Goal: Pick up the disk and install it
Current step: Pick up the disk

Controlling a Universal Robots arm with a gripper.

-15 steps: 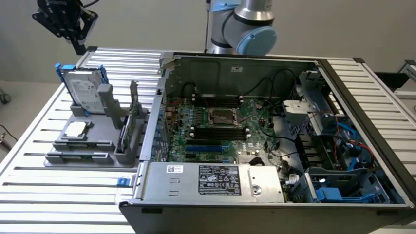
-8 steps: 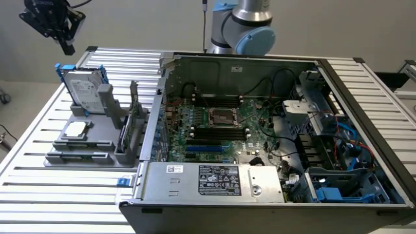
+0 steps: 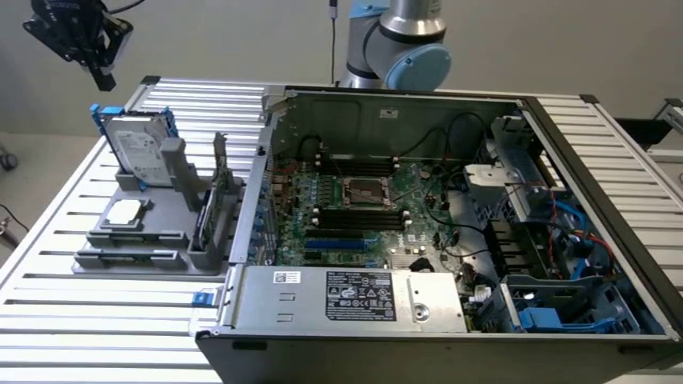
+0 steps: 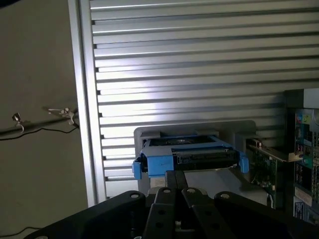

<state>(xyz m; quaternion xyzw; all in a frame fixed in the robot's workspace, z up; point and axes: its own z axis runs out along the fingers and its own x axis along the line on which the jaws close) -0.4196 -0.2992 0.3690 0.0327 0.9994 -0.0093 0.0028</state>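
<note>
The disk (image 3: pixel 140 147) is a silver drive with a white label in a blue carrier. It stands upright in a gray holder (image 3: pixel 160 212) on the slatted table, at the exterior view's left. My gripper (image 3: pixel 102 80) hangs in the air above and slightly behind the disk, well apart from it, shut with nothing between its fingers. From the wrist view I look down on the disk's blue top edge (image 4: pixel 188 158), with my gripper (image 4: pixel 175 188) closed just in front of the camera.
An open computer case (image 3: pixel 449 216) fills the exterior view's right, with motherboard (image 3: pixel 363 212), power supply box (image 3: pixel 357 298) and blue drive bays (image 3: pixel 561 316). The gray holder also carries a small chip (image 3: pixel 125 213) and an upright card (image 3: pixel 221 200). The table edge (image 4: pixel 82 109) runs beside the floor.
</note>
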